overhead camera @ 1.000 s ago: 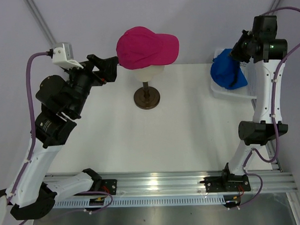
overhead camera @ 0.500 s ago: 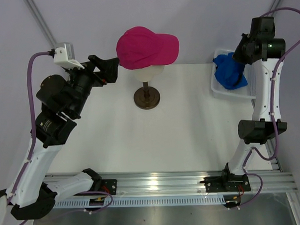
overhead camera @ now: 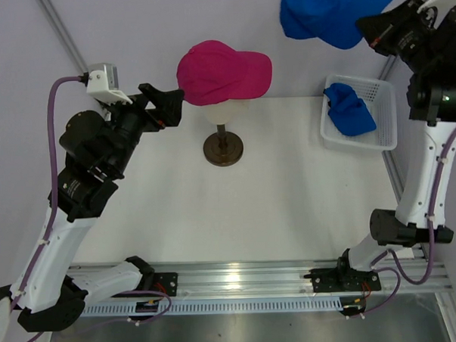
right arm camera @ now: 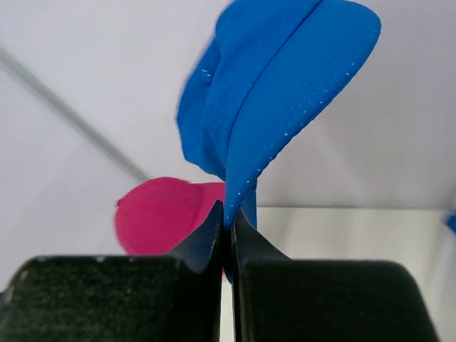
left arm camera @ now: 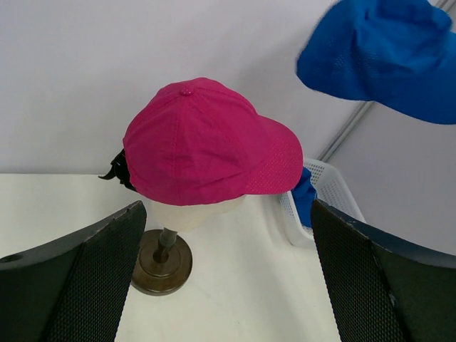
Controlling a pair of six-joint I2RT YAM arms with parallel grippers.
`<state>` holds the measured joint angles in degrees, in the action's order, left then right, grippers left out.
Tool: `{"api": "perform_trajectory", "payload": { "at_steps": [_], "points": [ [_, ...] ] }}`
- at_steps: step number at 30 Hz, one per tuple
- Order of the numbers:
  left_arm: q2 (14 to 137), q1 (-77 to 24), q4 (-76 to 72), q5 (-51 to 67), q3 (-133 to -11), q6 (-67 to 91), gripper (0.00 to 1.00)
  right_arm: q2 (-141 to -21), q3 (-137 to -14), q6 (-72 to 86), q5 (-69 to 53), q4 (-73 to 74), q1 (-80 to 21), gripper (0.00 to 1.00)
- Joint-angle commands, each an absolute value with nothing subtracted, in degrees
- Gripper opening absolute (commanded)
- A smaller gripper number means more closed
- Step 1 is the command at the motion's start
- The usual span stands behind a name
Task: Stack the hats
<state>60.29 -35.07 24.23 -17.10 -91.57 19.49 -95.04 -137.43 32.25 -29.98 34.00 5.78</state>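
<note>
Lifted high out of white basket (overhead camera: 385, 140) since previous frame, blue cap (overhead camera: 331, 11) pinched by brim in closed right gripper (right arm camera: 228, 226), left gripper (overhead camera: 172, 105) wide open, empty, near pink cap (overhead camera: 223, 69) on mannequin head (overhead camera: 224, 110); beware slippage from thin pinch during swing.

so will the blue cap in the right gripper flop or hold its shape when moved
Probably floppy: the blue cap, pinched at one thin edge by the right gripper, looks folded over itself. Likely light, since that small pinch carries it. It may swing when carried.
</note>
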Motion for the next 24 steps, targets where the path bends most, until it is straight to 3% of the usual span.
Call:
{"api": "perform_trajectory", "payload": {
  "at_steps": [1,3,6,13,18,21,24],
  "points": [
    [60.47,-34.45,23.82,-15.73,-93.43,19.78,0.99,-91.32,-134.04,22.96,-12.6,50.64,6.59,0.0],
    [60.64,-34.45,23.82,-15.56,-93.86,19.34,1.0,-92.45,-134.29,19.35,-9.06,56.49,7.29,0.0],
    [61.26,-34.37,23.73,-15.64,-94.74,19.07,0.99,-93.69,-135.44,23.0,-17.88,55.21,8.26,0.0],
    [60.3,-33.75,25.57,-17.93,-93.61,19.16,0.99,-92.9,-131.75,41.28,-31.1,25.34,6.25,0.0],
    [56.79,-29.55,29.35,-15.66,-89.92,22.93,0.99,-103.93,-141.57,55.79,-43.57,1.39,1.59,0.0],
    [54.32,-26.73,30.58,-13.63,-87.02,24.87,0.99,-112.92,-152.38,64.84,-42.98,-8.31,-2.27,0.0],
    [52.48,-24.36,31.37,-12.84,-84.12,26.01,0.99,-117.75,-152.15,74.6,-40.7,-18.07,-6.04,0.0]
  ]
}}
